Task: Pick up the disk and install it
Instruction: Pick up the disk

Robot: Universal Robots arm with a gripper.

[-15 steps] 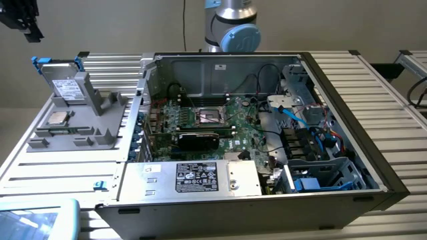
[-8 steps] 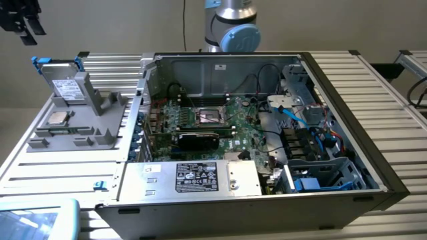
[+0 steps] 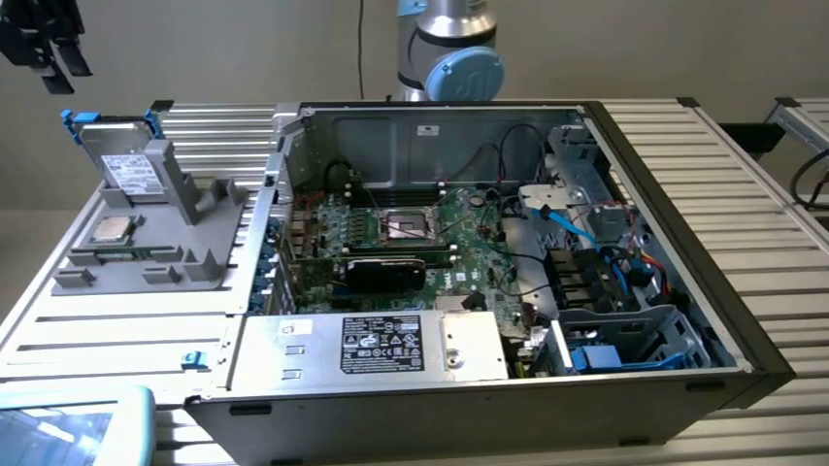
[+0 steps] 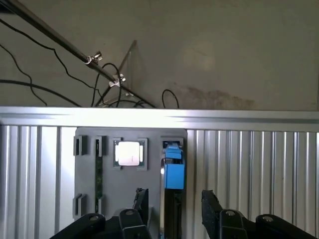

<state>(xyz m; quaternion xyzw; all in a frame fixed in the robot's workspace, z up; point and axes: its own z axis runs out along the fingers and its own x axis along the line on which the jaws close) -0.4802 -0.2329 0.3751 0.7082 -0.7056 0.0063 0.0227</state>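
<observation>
We see the disk standing on edge in the grey fixture at the exterior view's upper left, so its blue frame is exposed for a grasp. The fingers are spread, well above the disk and gripping nothing. The computer case sits open mid-frame on the bench.

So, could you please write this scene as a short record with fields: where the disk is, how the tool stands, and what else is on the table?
disk: upright in a slot of the grey holder, not held
tool: open, above the holder, apart from the disk
processor chip: flat on the holder, beside the disk
computer case: lid off, on the slatted table, at the exterior view's right of the holder
task state: disk not yet picked up
</observation>
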